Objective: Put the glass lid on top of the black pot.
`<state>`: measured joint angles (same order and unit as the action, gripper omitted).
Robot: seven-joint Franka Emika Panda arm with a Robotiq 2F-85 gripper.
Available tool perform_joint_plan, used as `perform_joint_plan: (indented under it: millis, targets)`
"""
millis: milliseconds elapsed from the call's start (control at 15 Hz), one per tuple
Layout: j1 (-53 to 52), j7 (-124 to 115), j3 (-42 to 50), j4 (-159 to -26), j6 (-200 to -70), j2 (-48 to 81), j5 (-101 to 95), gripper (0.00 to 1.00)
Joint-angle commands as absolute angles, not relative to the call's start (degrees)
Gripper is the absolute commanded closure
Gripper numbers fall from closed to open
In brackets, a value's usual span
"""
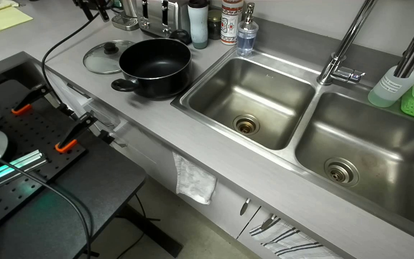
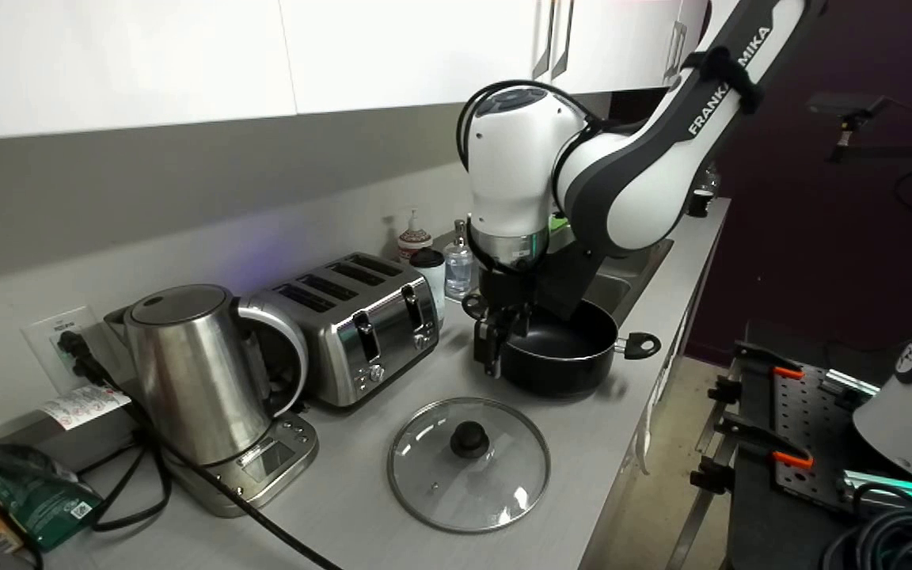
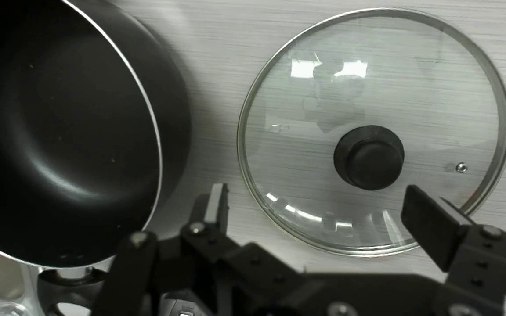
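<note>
The glass lid lies flat on the counter in both exterior views (image 1: 97, 63) (image 2: 472, 487), its dark knob up. In the wrist view the lid (image 3: 301, 153) fills the right half, with its knob (image 3: 375, 164) above the line between the fingertips. The black pot stands uncovered beside it (image 1: 164, 84) (image 2: 559, 372); in the wrist view the pot (image 3: 174, 114) is cut off at the left edge. My gripper (image 3: 316, 193) is open and empty. It shows at the top edge of an exterior view (image 1: 97, 14) and beside the pot's rim (image 2: 494, 352).
A steel toaster (image 2: 361, 324) and a kettle (image 2: 187, 380) stand along the wall. A tumbler (image 1: 198, 25) and a soap dispenser (image 1: 246, 37) stand behind the pot. The steel sink (image 1: 207, 124) borders the pot. A black cord (image 2: 258, 518) crosses the counter.
</note>
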<state>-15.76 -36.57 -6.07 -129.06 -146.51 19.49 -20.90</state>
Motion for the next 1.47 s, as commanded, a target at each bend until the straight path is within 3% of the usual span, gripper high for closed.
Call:
perform_joint_plan:
  millis: [0,1400]
  targets:
    - [-19.3,-37.0,-3.2,-123.0,-146.9,26.1,-22.3,0.00]
    - [-26.6,-32.3,0.0,-104.7,-142.8,44.7,-18.4,0.00]
